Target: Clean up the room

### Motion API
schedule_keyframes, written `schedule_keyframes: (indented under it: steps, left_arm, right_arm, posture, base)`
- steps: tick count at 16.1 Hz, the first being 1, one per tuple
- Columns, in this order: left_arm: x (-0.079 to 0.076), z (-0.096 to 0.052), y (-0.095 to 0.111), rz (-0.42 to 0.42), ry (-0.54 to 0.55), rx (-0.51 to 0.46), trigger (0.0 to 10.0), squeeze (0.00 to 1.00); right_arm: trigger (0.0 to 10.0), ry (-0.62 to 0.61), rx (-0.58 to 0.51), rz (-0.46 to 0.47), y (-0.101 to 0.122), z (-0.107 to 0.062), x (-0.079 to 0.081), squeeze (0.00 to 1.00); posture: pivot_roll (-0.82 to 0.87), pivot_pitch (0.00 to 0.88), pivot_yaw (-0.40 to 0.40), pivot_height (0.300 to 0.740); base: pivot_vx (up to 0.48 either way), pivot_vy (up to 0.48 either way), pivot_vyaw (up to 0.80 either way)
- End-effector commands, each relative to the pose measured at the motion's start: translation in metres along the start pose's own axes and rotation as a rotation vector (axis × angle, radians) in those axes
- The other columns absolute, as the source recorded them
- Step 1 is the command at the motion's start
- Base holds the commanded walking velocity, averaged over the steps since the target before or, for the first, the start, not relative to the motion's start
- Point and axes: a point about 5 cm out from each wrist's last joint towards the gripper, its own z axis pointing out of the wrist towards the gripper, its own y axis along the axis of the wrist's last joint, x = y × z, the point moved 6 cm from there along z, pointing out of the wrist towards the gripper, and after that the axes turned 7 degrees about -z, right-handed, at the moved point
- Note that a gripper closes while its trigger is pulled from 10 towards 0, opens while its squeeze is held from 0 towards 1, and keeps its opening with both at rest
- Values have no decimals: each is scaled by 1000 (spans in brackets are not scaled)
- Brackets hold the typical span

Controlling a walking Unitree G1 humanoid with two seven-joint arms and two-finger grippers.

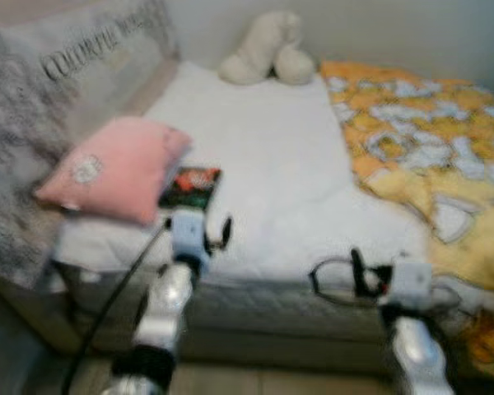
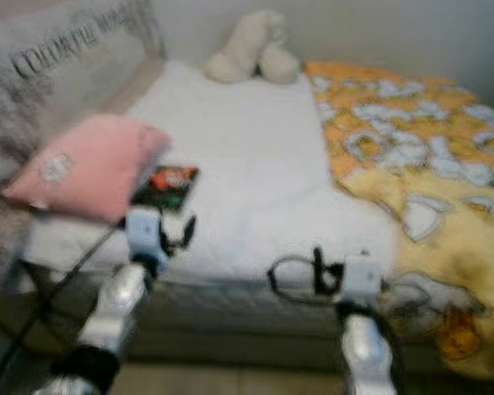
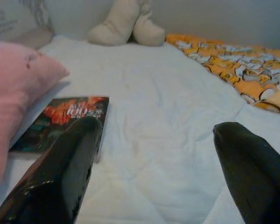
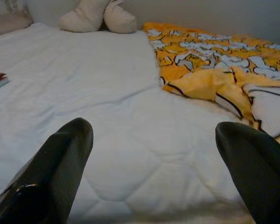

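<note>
Fingers spread wide and empty, the left gripper point(image 3: 154, 154) and right gripper point(image 4: 154, 158) face the white quilted bed point(image 1: 263, 156); a dark glossy paperback book point(image 1: 191, 187) lies beside a pink square pillow point(image 1: 115, 167).

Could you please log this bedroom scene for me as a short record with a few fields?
surface: bed with white quilt
book: flat on the quilt, tucked against the pink pillow, book at
blanket: yellow-orange patterned blanket, crumpled over the bed's right side
soft toy: cream plush at the far edge
left gripper: open, near the book
right gripper: open, over the quilt
</note>
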Motion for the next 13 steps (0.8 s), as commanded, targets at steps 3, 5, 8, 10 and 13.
schedule_keyframes:
  steps: [3, 5, 8, 10, 13]
  left_arm:
    - [-2, 9, -2, 16, -18, 52, 10000, 0]
    - [-7, 13, -3, 33, -42, 71, 10000, 0]
    - [-8, 17, -3, 13, -36, 74, 10000, 0]
    - [-5, 18, -7, 0, -24, 92, 10000, 0]
    - [0, 17, -14, -15, 2, 120, 10000, 0]
  right_arm:
    - [10000, 31, -63, -83, 14, 10, 7, 0]
    - [10000, 58, -40, -62, 12, 14, 14, 0]
    - [10000, 48, -34, -54, 9, 14, 13, 0]
    - [10000, 51, -29, -57, 7, 12, 12, 0]
    - [10000, 58, -9, -62, 0, 10, 10, 0]
  posture:
    - [113, 0, 32, 740]
    - [112, 0, 32, 740]
    - [109, 0, 26, 740]
    - [102, 0, 24, 740]
    - [96, 0, 21, 740]
  base:
    - [0, -304, 0]
    - [0, 0, -697]
    - [241, 0, -729]
    - [469, 0, -725]
    - [471, 0, -725]
